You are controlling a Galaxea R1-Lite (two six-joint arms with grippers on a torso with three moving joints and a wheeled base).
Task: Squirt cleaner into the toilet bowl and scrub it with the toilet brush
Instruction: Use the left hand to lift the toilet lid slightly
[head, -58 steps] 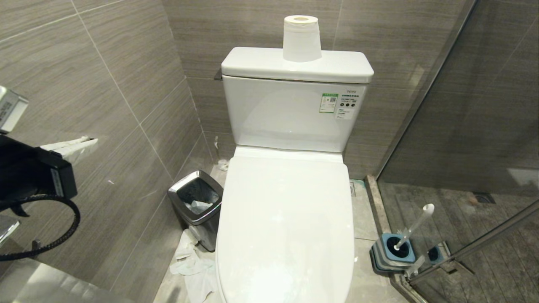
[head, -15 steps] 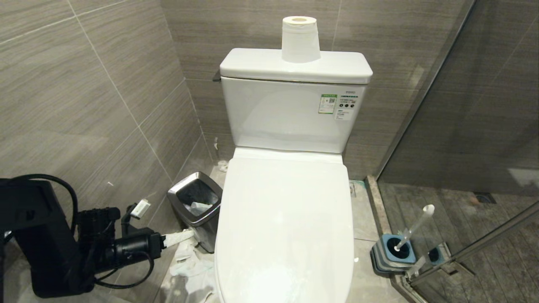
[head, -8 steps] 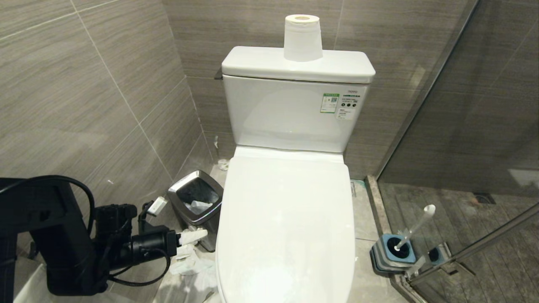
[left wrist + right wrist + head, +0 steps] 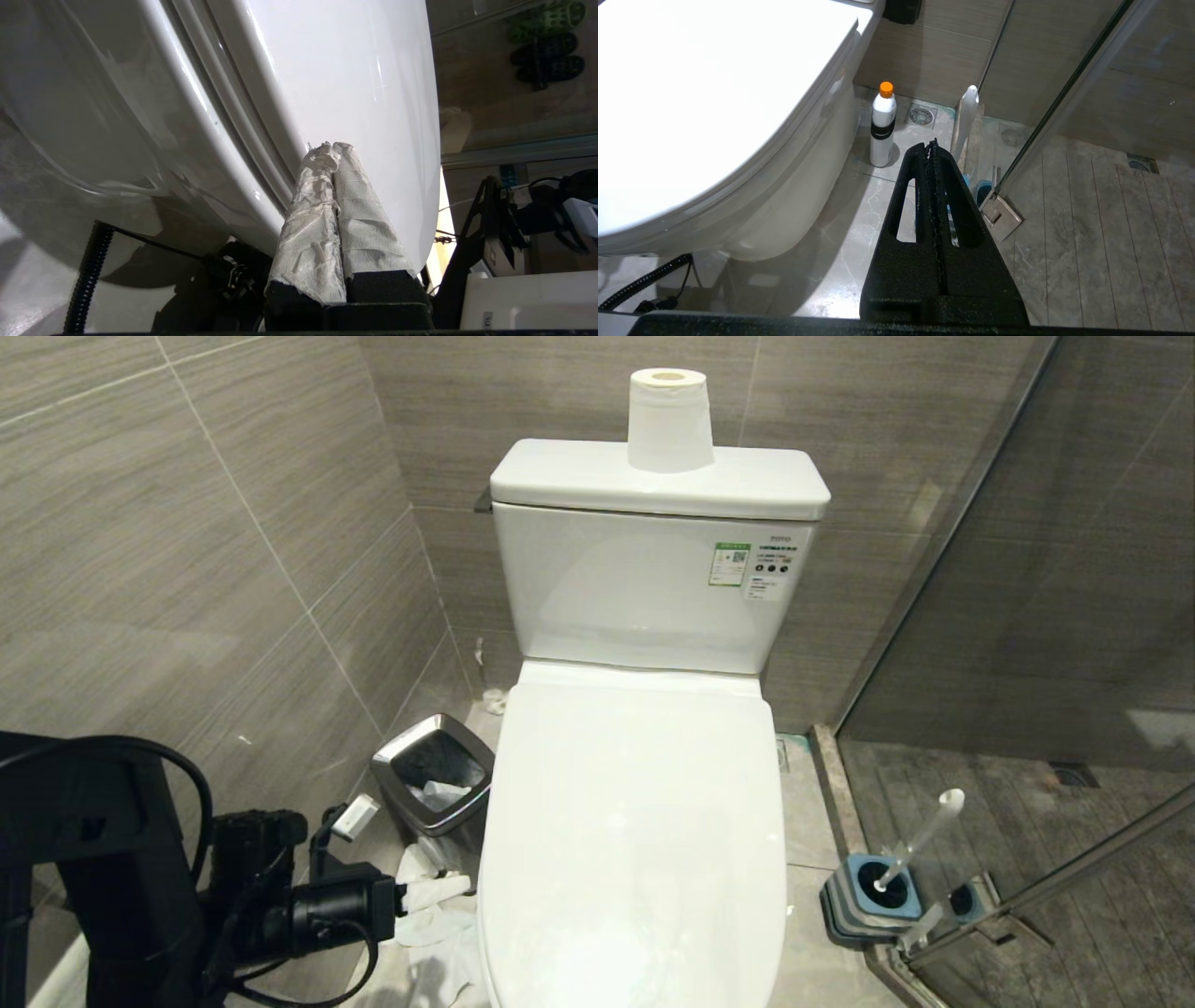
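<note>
L hand (image 4: pixel 457 889) low at 8 o'clock of toilet, fingers (image 4: pixel 355 205) pressed together, tips at the lid (image 4: pixel 635 821) edge seam.
R hand (image 4: pixel 931 144) also closed, holds nothing. Lid down over toilet bowl (image 4: pixel 784 205). Cleaner (image 4: pixel 882 125) upright on floor beside bowl; toilet brush (image 4: pixel 920 835) in holder (image 4: pixel 864 896) at 4 o'clock by glass.

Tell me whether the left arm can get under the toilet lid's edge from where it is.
Probably yes. The left end effector, shut and paper-wrapped, sits right at the seam under the lid on the bowl's side, nothing between them.
</note>
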